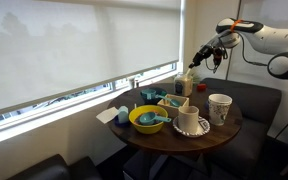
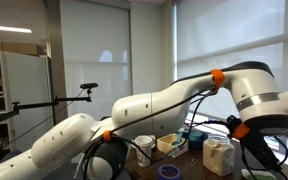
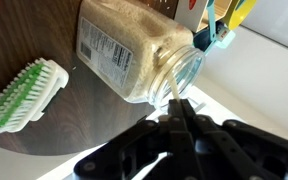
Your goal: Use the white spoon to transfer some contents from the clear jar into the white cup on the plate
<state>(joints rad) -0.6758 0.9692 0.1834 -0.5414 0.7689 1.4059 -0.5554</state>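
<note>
- One tool (image 3: pixel 180 126), closed on one white spoon (image 3: pixel 173 92); the spoon's far end was at the jar's mouth.
- One clear jar (image 3: pixel 134 55) of pale grains, at 12 o'clock from the tool in the wrist view.
- One green-and-white brush (image 3: pixel 26 92) lay at 9 o'clock of the jar.
- Two white cups: a low cup (image 1: pixel 189 120) on one plate (image 1: pixel 194 134), and a taller patterned cup (image 1: pixel 219 108) at its 2 o'clock.
- One yellow bowl (image 1: pixel 147 119) at 9 o'clock of the plate.
- A round dark counter (image 1: pixel 224 130) stood beside a wide, blind-covered window (image 1: pixel 74 45).
</note>
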